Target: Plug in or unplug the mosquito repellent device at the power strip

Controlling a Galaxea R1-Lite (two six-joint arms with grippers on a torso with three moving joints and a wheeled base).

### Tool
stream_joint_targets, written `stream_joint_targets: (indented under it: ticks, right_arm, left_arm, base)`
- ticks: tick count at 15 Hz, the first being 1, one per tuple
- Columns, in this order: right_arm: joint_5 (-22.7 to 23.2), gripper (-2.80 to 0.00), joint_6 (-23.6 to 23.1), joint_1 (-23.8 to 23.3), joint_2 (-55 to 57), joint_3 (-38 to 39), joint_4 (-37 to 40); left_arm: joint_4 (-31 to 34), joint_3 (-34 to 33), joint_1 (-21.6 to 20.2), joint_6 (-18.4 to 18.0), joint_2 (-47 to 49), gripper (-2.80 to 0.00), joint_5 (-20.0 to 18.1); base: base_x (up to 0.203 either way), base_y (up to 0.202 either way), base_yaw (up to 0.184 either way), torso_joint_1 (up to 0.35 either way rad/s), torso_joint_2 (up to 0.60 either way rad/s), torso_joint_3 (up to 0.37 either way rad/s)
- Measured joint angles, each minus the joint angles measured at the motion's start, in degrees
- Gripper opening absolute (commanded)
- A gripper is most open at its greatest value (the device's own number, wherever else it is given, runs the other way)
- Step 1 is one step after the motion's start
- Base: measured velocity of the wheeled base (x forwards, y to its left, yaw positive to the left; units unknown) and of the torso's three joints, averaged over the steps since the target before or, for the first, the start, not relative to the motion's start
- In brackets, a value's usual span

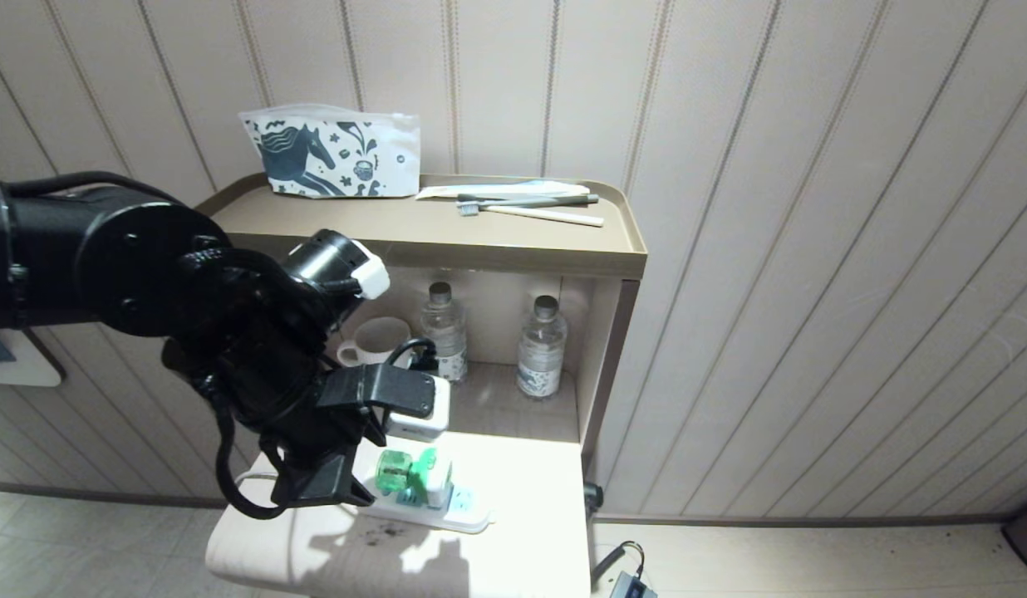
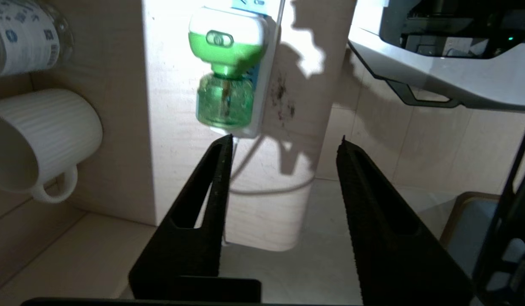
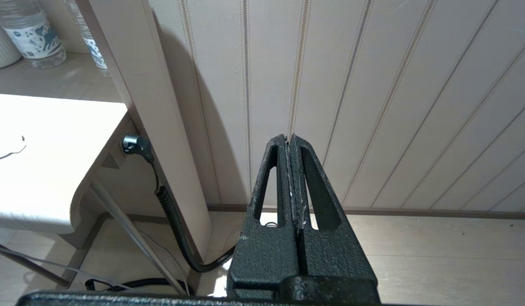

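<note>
My left gripper (image 2: 283,140) hangs with its 2 black fingers (image 2: 211,182) spread apart and nothing between them. In my left wrist view the tips sit just short of the mosquito repellent device (image 2: 224,72), not touching it, with 1 finger tip near the green bottle end and the other off to the side over the pale table (image 2: 182,106).

The device lies on its side, its white plug-in cap pressed against the power strip (image 2: 264,85), so it looks plugged in, though I cannot see the prongs to be sure. In my head view the device (image 1: 410,475) sits on the power strip (image 1: 464,511), which lies flat on the brightly lit table (image 1: 530,498) in front of the open shelf. My left arm (image 1: 131,274) comes in from the left and covers the near end of the strip, with my gripper (image 1: 347,465) just beside the device. The strip's white cord (image 2: 266,187) loops across the tabletop.

A white ribbed mug (image 1: 379,340) and 2 clear water bottles (image 1: 444,332) stand in the shelf behind. On top of the shelf lie a printed pouch (image 1: 335,154) and toothbrushes (image 1: 522,203).

My right gripper (image 3: 291,142) is parked low beside the table, fingers pressed together and holding nothing, pointing at the panelled wall (image 3: 373,85) and the floor (image 3: 436,255).
</note>
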State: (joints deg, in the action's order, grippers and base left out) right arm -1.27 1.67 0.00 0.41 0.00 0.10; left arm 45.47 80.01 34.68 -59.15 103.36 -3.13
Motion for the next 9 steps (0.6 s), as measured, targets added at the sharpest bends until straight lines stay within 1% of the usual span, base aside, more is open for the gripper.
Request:
stream_joint_targets:
  ticks: [4, 7, 9]
  right_arm:
    - [0.01, -2.80, -0.02, 0.00, 0.00, 0.00, 0.00]
    - [0.04, -2.80, -0.02, 0.00, 0.00, 0.00, 0.00]
    - [0.01, -2.80, -0.01, 0.00, 0.00, 0.00, 0.00]
  left_arm:
    - [-1.41, 3.04, 1.68, -0.23, 5.98, 0.00, 0.56]
    - [-1.34, 5.87, 1.76, -1.46, 9.39, 0.00, 0.61]
    - [-1.34, 6.64, 1.76, -3.00, 10.84, 0.00, 1.07]
  base:
    - [0.000, 0.000, 0.000, 0.000, 0.00, 0.000]
    - [0.000, 0.000, 0.000, 0.000, 0.00, 0.000]
    - [0.000, 0.000, 0.000, 0.000, 0.00, 0.000]
